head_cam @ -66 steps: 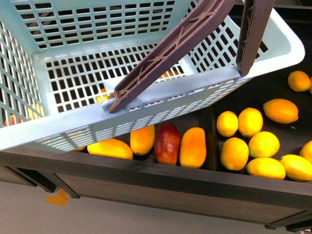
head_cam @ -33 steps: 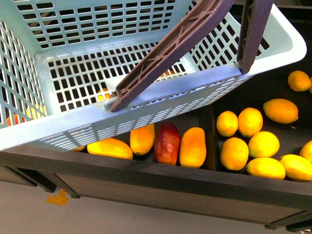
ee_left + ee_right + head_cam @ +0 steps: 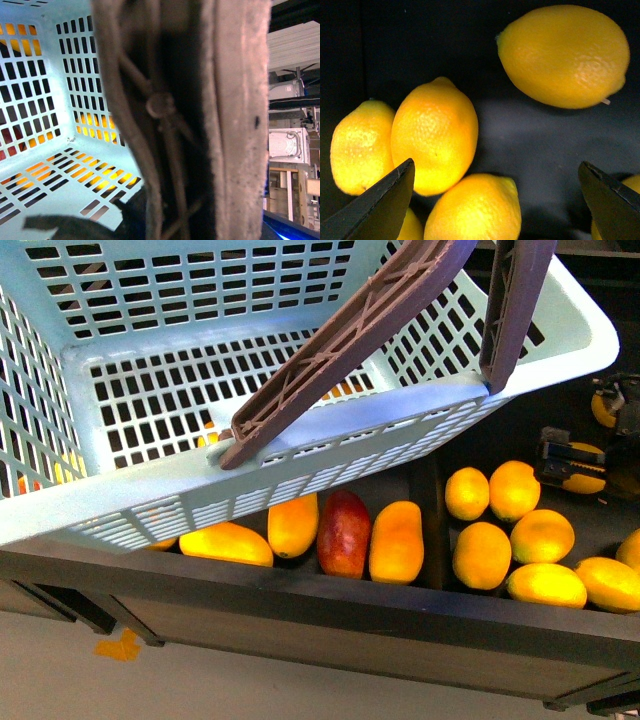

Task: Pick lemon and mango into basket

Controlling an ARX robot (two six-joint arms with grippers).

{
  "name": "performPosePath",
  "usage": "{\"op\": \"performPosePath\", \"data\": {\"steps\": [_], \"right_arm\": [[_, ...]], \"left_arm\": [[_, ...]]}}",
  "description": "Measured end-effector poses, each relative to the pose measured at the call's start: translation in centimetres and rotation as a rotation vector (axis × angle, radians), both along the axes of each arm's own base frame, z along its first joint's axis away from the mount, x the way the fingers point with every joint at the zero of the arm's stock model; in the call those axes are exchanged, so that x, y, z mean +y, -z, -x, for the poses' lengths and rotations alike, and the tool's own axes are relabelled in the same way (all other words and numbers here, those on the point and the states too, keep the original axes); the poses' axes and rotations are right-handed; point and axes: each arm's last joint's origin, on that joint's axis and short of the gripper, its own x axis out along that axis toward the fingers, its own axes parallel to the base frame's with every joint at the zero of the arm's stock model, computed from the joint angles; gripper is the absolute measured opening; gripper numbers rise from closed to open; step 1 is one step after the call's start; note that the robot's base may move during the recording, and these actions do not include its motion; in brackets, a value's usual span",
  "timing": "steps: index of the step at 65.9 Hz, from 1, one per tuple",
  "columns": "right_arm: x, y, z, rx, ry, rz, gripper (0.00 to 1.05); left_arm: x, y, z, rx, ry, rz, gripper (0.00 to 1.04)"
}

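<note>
Basket (image 3: 400,435) above mangoes (image 3: 395,542) (lemons (image 3: 481,555) right)

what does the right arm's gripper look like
The right gripper has two matte black jaws, flat wedge shapes that taper to narrow tips. No markings or pads show on them in the right wrist view. In the front view it appears as a black boxy block near the right edge, with more black hardware beyond it. No cable can be made out clearly.
</note>
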Motion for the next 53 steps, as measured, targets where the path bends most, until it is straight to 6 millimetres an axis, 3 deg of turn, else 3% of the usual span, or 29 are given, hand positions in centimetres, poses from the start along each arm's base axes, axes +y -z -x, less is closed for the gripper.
{"op": "performPosePath", "data": {"steps": [5, 17, 38, 53], "right_arm": [[0.5, 0.7, -1.6, 0.01, -0.013, 0.0, 0.96], [1.2, 1.4, -3.2, 0.013, -0.025, -0.028, 0.96], [2.5, 1.8, -4.4, 0.006, 0.009, -0.112, 0.96], [3.9, 3.6, -4.6, 0.068, 0.004, -0.084, 0.96]], "left_arm": [[0.0, 0.0, 0.0, 0.0, 0.0, 0.0, 0.14], [0.0, 0.0, 0.0, 0.001, 0.001, 0.001, 0.14], [0.0, 0.0, 0.0, 0.0, 0.001, 0.0, 0.14], [0.0, 0.0, 0.0, 0.001, 0.001, 0.0, 0.14]]}}
